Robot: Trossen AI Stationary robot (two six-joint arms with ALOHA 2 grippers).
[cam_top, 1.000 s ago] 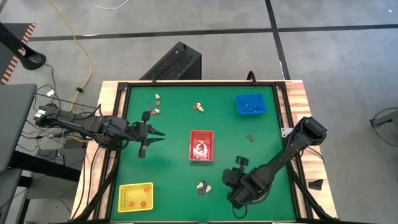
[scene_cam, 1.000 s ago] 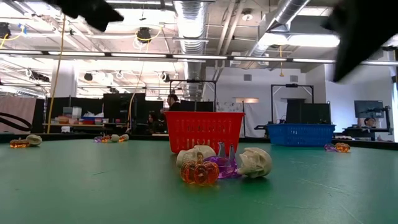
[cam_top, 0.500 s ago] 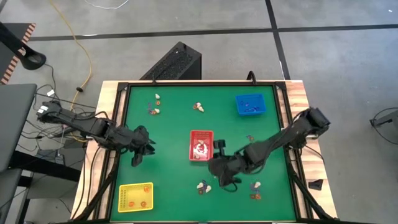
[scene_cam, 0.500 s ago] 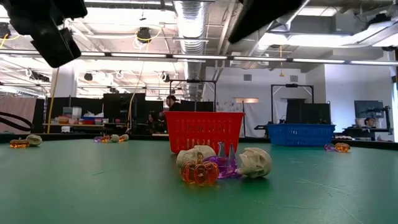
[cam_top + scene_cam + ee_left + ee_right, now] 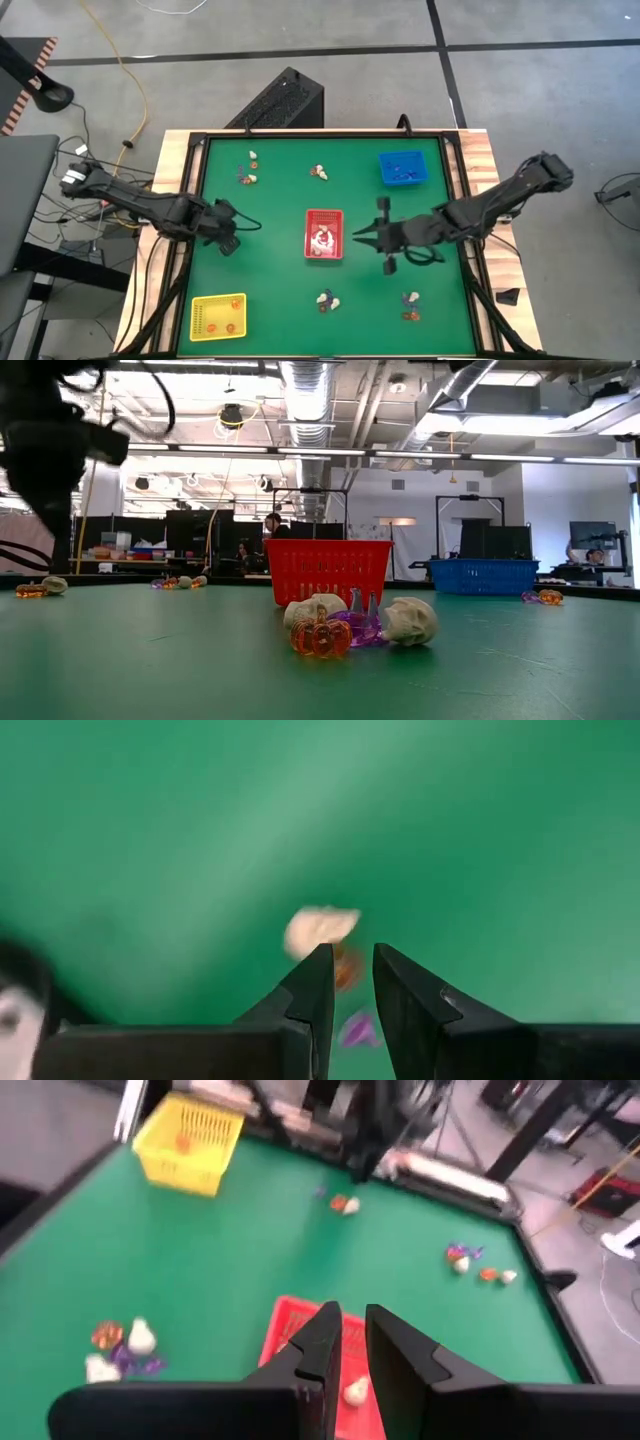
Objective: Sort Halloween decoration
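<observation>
- Over the green bench point(image 5: 280, 200), the left tool point(image 5: 228, 243) is seen near the left edge, its fingers point(image 5: 318, 985) standing narrow with a slim gap and nothing between them.
- Beyond those fingers, a cream trinket point(image 5: 320, 929), an orange trinket point(image 5: 347, 970) and a purple trinket point(image 5: 358, 1028) are seen on the bench surface, blurred, apart from the fingers.
- Right of the red tray point(image 5: 323, 234), the right tool point(image 5: 362, 238) is pointed toward the tray; its fingers point(image 5: 318, 1342) stand narrow, with nothing held.
- White trinkets point(image 5: 355, 1392) are seen inside the red tray just beyond the right tool's fingers.
- Loose clusters are marked at the bench's near edge point(image 5: 326, 299), at the near right point(image 5: 410, 306), and two at the far side point(image 5: 247, 172) point(image 5: 319, 172).
- A single trinket point(image 5: 402, 223) lies hidden under the right arm.
- The yellow tray point(image 5: 218, 316) carries orange pieces; the blue tray holds a few small pieces.
- Both tools are cut off or blurred in the low view, where the near cluster hides the red tray's base.
</observation>
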